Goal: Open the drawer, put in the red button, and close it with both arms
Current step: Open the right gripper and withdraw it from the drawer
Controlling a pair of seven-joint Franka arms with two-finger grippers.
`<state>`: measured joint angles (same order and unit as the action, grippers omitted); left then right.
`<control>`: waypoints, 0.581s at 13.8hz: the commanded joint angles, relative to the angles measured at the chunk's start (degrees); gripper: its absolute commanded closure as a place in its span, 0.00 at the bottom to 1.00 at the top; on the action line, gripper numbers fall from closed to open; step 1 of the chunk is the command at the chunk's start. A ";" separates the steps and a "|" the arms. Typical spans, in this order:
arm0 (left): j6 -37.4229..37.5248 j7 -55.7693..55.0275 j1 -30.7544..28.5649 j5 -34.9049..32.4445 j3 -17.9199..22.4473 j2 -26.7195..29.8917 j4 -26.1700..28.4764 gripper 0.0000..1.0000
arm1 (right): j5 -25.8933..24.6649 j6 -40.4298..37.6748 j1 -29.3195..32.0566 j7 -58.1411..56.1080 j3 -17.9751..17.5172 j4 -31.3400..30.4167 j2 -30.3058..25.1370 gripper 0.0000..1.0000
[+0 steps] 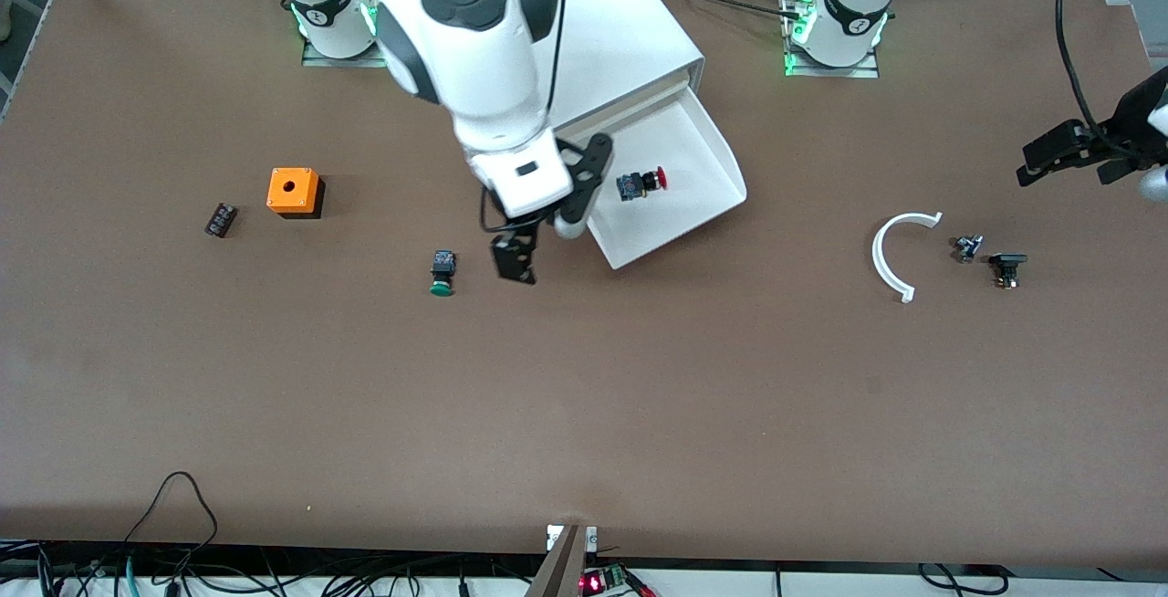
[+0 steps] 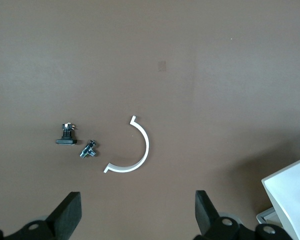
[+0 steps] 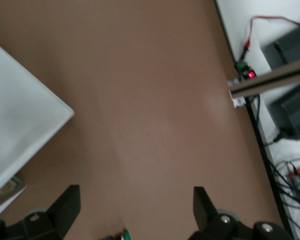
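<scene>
**Q:** Reading the front view from its left edge across, what does the figure show?

**A:** A small dark block (image 1: 221,219) and an orange box (image 1: 294,192) lie toward the right arm's end of the table. Next comes a green-capped button (image 1: 443,273). Just beside it is the right gripper (image 1: 516,261), high over bare table, fingers spread wide and holding nothing. Then the white cabinet (image 1: 630,40), with the drawer (image 1: 693,204) pulled out. The red button (image 1: 641,183) lies on its side on the drawer floor, apart from the walls. Toward the left arm's end are a white curved strip (image 1: 892,255) and two small dark parts (image 1: 988,257). The left gripper (image 1: 1063,157) hangs above that end of the table, jaws likewise wide apart and empty.

**Q:** Which step is in hand?

**A:** Judging from the layout, placing is still under way and closing remains. The task calls for both arms.

**Q:** How is the closing done well?

**A:** The drawer sits skewed to the table edges, so the push should probably run along the drawer's own sliding direction, not the table's. Each gripper might take one end of the sloped front lip (image 1: 680,236), so that the tray does not twist and jam. The left arm has the longer approach and would need to arrive before pushing starts.

**Q:** Any hazards?

**A:** The right gripper may brush the green-capped button when it swings toward the lip. A sudden shove could roll the red button.
</scene>
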<state>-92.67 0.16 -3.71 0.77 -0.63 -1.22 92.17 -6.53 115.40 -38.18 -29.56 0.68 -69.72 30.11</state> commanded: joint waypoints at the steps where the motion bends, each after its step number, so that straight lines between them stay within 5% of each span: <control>1: -6.00 -0.15 0.72 -0.86 -0.16 -0.89 4.31 0.00 | 0.47 -1.84 0.21 7.81 2.82 -4.62 -3.38 0.00; 8: -27.62 -1.56 3.35 2.65 -3.06 -6.51 16.28 0.00 | 1.17 -13.88 10.13 30.59 3.62 -5.78 -7.61 0.00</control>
<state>-116.03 -0.33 -1.46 1.64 -3.04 -7.08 105.86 -6.51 103.21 -30.55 -4.09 4.88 -73.33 25.16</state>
